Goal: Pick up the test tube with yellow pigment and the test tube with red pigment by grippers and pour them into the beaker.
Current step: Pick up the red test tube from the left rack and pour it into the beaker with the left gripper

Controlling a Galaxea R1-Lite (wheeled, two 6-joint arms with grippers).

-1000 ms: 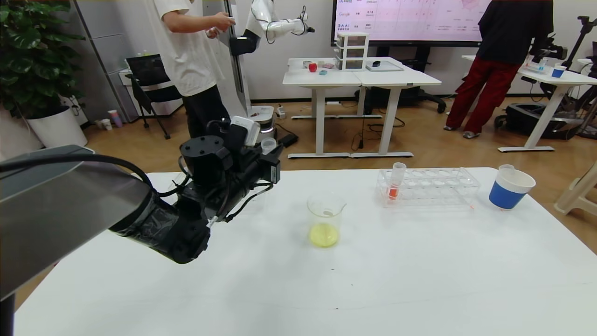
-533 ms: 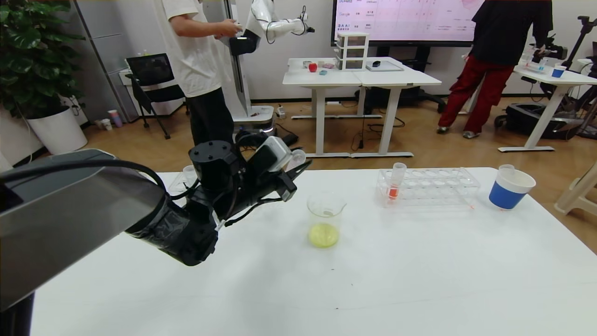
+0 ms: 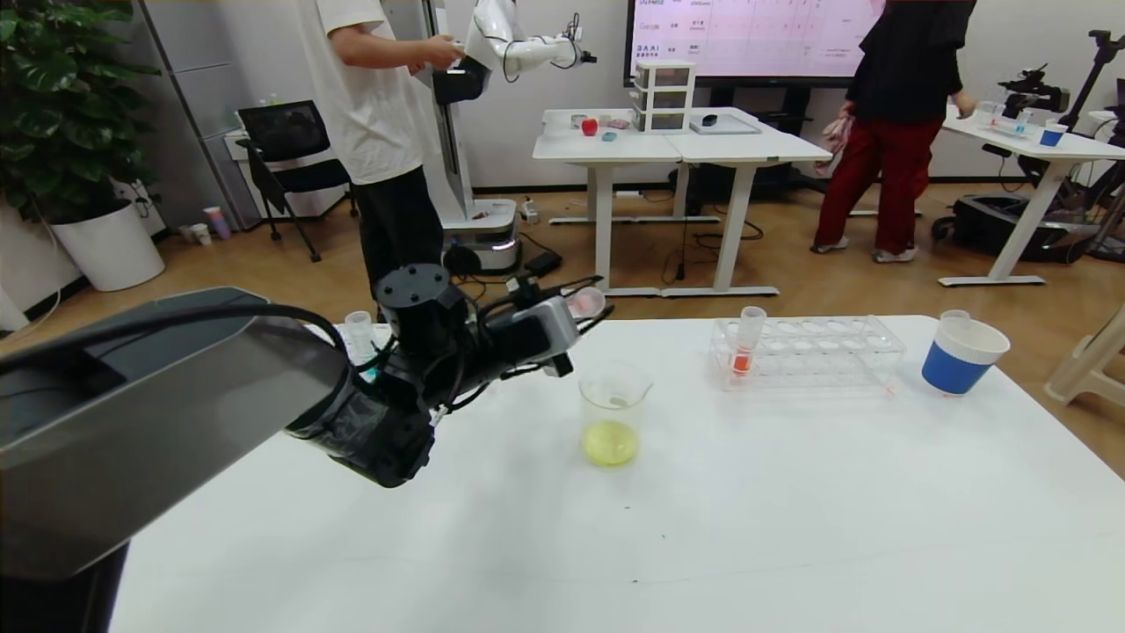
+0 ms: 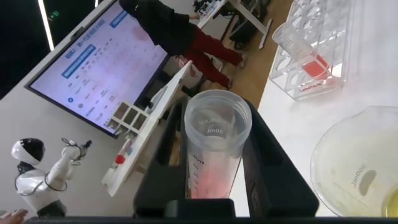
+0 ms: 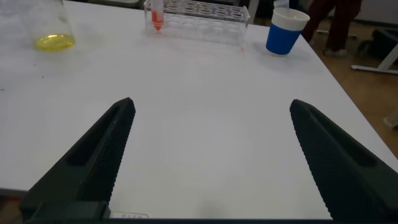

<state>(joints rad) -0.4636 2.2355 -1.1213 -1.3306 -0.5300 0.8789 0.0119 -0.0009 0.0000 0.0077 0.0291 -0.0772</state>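
Note:
My left gripper [image 3: 587, 304] is shut on the test tube with red pigment [image 3: 582, 303]. It holds the tube tilted almost level, mouth pointing toward the beaker [image 3: 613, 411], just up and left of the rim. In the left wrist view the tube [image 4: 213, 155] sits between the black fingers [image 4: 267, 168], with pale salmon liquid along its lower wall, and the beaker [image 4: 364, 168] is close by. The beaker holds yellow liquid. The test tube with yellow pigment is not in view. My right gripper [image 5: 211, 107] is open and empty over the table's near side.
A clear tube rack [image 3: 817, 352] at the back right holds a tube of deeper orange-red liquid [image 3: 744, 345]. A blue-and-white paper cup [image 3: 960, 355] stands right of it. Another tube with cyan liquid [image 3: 359, 332] stands behind my left arm. People move in the room behind.
My left gripper has moved right toward the beaker with the tube. The tube has tipped from upright to nearly level. The right arm has not moved.

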